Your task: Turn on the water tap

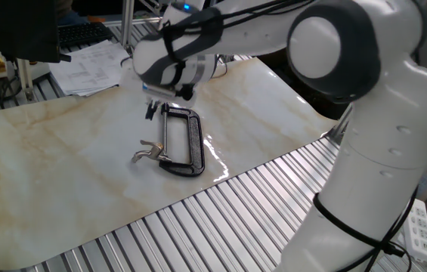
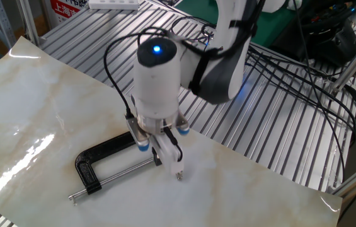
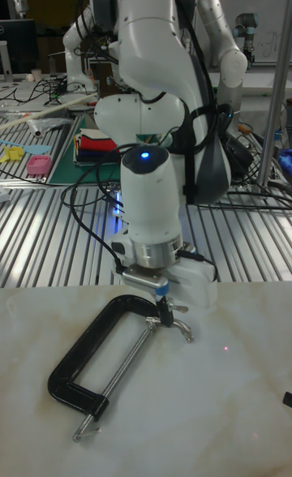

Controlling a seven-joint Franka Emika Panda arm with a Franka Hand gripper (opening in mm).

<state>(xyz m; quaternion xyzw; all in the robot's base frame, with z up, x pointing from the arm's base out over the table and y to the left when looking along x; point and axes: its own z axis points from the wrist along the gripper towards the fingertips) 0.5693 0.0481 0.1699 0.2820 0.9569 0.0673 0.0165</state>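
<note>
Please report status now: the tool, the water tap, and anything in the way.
Tool low above the rod end, shut. Water tap flat on the marble sheet, winged lever untouched. Nothing blocking.

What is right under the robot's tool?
Below the tool lies the black tap frame with its rod and silver lever on marble sheet. There is no fingertip contact.
</note>
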